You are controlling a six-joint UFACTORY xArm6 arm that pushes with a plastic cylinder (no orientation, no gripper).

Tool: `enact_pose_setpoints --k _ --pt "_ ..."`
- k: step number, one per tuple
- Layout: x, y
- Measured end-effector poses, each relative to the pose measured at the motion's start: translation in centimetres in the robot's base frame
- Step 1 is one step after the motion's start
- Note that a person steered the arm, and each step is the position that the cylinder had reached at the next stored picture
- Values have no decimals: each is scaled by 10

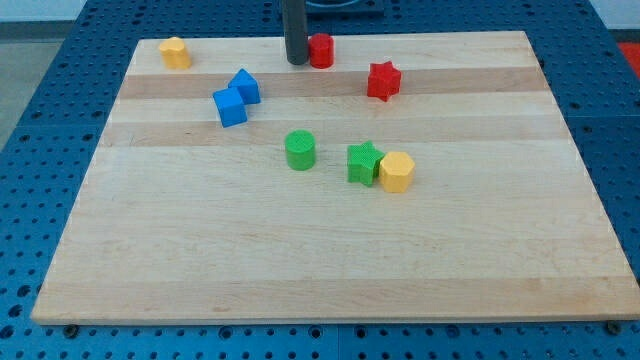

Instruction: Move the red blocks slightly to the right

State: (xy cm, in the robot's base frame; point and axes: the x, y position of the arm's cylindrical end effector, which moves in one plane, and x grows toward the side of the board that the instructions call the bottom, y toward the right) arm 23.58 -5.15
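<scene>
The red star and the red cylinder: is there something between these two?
No. In the camera view, only bare board lies between the red cylinder and the red star.

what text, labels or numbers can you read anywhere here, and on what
None: no readable words, labels, numbers or signs.
The wooden board, the coloured blocks, such as the red cylinder and red star, and the rod with my tip are all unmarked.
</scene>
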Motion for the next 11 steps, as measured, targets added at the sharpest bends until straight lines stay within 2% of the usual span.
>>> enact_pose_setpoints --k 4,8,9,11 --pt "-14 -10" --pt "-14 22" --pt "-5 16" --pt "47 21"
